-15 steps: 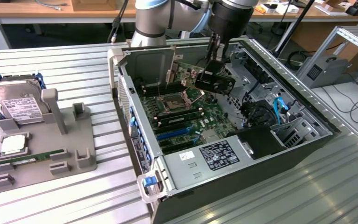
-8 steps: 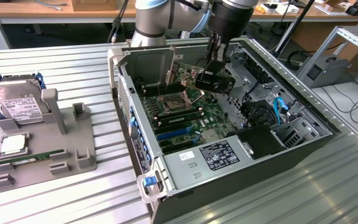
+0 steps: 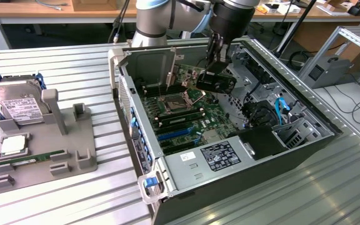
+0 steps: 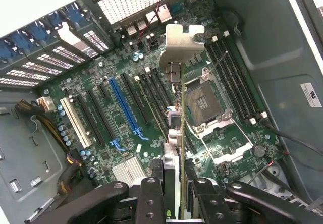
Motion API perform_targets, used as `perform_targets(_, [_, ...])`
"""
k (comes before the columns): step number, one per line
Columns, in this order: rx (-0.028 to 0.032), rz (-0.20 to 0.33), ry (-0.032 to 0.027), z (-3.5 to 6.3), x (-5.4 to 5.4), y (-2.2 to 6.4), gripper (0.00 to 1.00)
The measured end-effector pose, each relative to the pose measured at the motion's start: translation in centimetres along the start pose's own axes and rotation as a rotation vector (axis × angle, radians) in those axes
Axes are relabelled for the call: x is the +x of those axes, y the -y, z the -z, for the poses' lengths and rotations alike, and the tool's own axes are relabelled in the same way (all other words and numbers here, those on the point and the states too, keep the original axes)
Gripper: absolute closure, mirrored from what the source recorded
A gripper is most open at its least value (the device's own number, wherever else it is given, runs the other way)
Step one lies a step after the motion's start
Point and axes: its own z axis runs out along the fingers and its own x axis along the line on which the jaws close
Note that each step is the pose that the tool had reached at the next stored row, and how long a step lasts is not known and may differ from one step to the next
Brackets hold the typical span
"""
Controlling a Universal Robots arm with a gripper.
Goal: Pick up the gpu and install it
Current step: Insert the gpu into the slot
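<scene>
The gpu [image 4: 175, 128] is clamped edge-on between my gripper's [image 4: 174, 186] black fingers [image 4: 150, 196], its silver bracket [image 4: 179, 42] at the end away from them. In the exterior view the gripper [image 3: 210, 79] hangs inside the open computer case [image 3: 305, 117], holding the gpu [image 3: 183, 77] upright just above the motherboard [image 3: 189, 110], near the case's rear wall. The card hovers over the area between the expansion slots and the CPU socket [image 4: 202, 100], apart from the board. The long blue slot [image 4: 123, 105] lies beside it with nothing in it.
On the exterior view's left a grey holder [image 3: 73, 150] carries a hard drive [image 3: 17, 101] and a green memory stick [image 3: 33, 159]. Inside the case are a black box [image 3: 261, 140], blue cables [image 3: 280, 110] and drive cages. The robot's base [image 3: 152, 21] stands behind the case.
</scene>
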Motion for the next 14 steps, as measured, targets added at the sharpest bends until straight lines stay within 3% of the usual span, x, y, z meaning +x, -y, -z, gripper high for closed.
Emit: perform_targets(14, [-0.0008, 0.101, -0.0036, 0.0, 0.0, 0.0, 0.73])
